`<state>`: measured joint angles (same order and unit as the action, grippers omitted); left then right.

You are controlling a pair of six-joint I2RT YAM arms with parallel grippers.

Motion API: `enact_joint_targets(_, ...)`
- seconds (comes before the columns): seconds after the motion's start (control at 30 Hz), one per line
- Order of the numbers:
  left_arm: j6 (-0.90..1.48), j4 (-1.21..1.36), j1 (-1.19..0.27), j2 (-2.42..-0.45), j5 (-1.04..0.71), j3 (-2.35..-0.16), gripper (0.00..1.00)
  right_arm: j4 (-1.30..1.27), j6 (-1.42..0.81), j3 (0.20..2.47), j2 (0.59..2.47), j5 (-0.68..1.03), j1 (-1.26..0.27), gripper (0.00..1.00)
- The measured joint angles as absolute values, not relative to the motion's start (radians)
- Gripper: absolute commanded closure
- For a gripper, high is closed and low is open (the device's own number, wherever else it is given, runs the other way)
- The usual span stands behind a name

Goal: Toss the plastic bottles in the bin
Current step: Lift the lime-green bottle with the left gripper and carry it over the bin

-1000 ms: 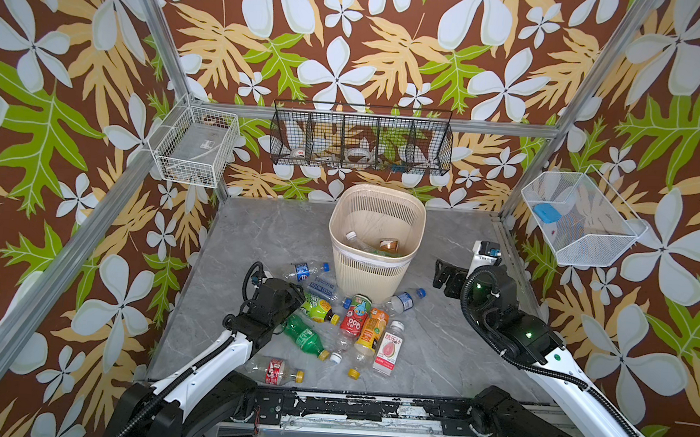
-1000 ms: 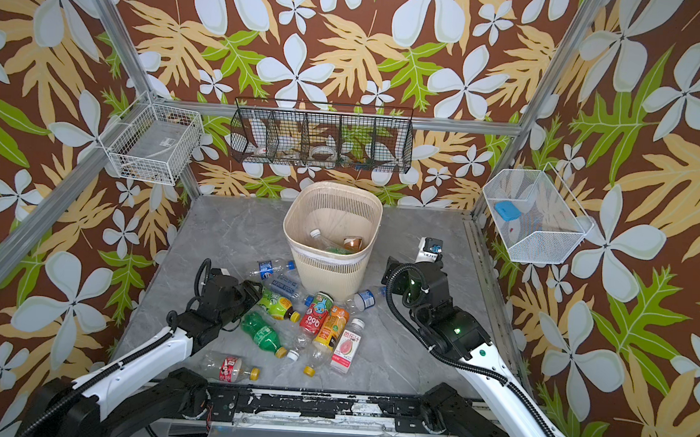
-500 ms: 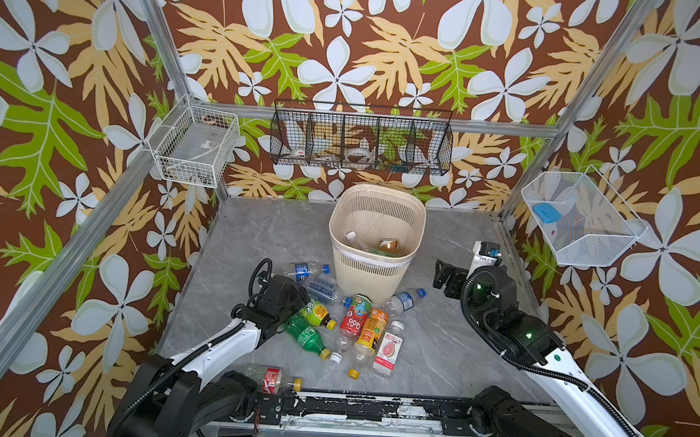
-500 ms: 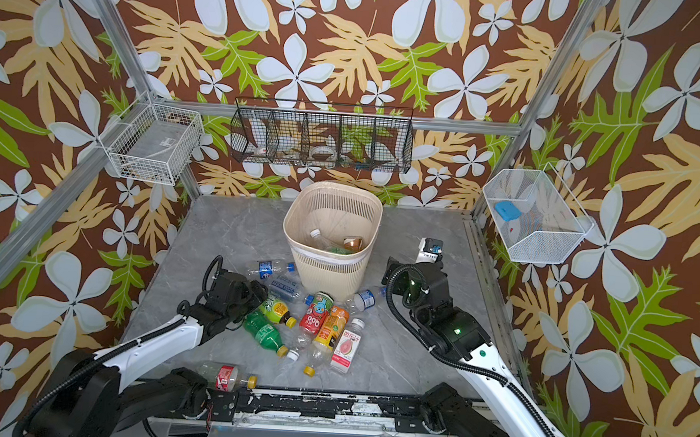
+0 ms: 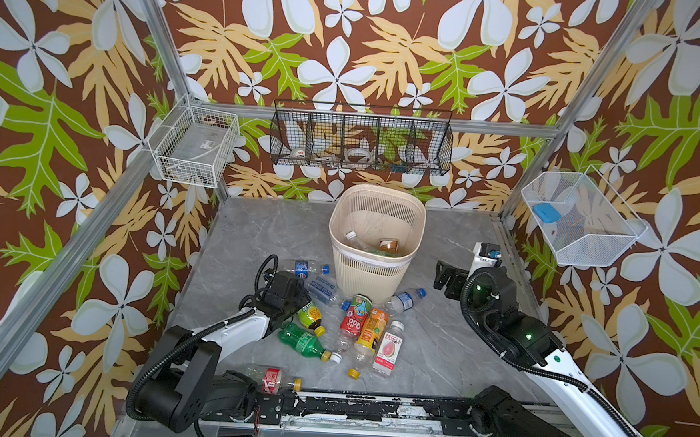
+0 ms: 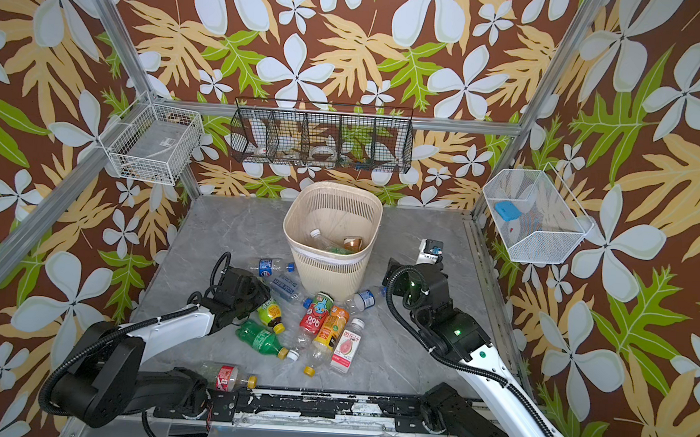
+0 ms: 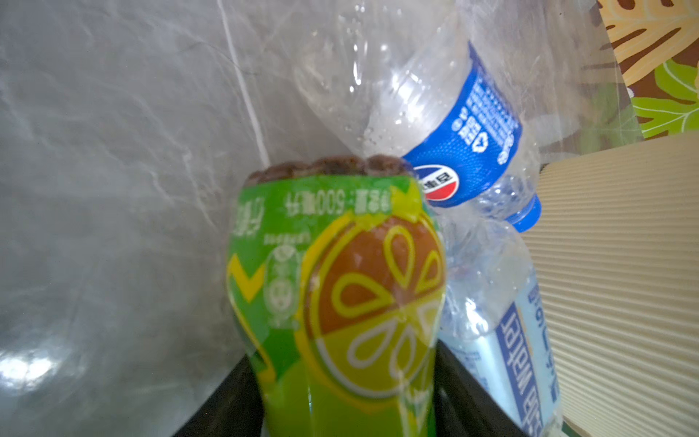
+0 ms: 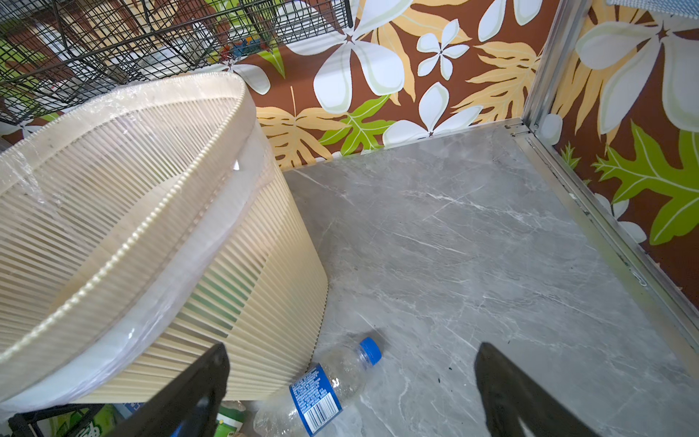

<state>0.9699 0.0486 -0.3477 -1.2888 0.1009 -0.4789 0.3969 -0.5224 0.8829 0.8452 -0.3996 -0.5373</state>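
Entry 1, lime-label bottle (image 7: 340,295): it lies on the grey table (image 5: 256,230) at 7 o'clock of the bin (image 5: 374,267). My left gripper (image 5: 298,301) has its jaws closing around both sides of the bottle, so I log it as not yet grasped. Entry 2, neighbours: a Pepsi-label bottle (image 7: 465,151) and a pale water bottle (image 7: 518,340) crowd it on the bin side. I judge a straight vertical lift is best, so that neither gets dragged along. Entry 3, bin: it stands upright with a rounded rim and already holds at least 2 bottles. I would clear the rim with height to spare, centre over the opening, then let go, since the thin plastic may slip if tilted early. Entry 4, right gripper (image 5: 444,277): it is spread wide and empty at 3 o'clock of the bin, near a blue-cap bottle (image 8: 325,389) at the bin's 5 o'clock. I would hold it clear of the rim during the drop. Entry 5, remainder: about 10 bottles are loose, most heaped at 6 o'clock.
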Motion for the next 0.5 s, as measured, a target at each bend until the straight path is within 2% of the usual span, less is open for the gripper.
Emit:
enact_joint_targets(0.23, 0.970, 0.007, -0.348, -1.157, 0.109, -0.500, 0.41, 0.397, -0.522, 0.883, 0.836, -0.400, -0.537, 0.00)
enact_joint_targets(0.33, 0.970, -0.024, -0.348, -1.073, 0.119, -0.521, 0.49, 0.397, -0.522, 0.883, 0.831, -0.400, -0.537, 0.00)
enact_joint_targets(0.5, 0.965, -0.076, -0.348, -0.943, 0.131, -0.575, 0.53, 0.397, -0.524, 0.883, 0.829, -0.400, -0.537, 0.00)
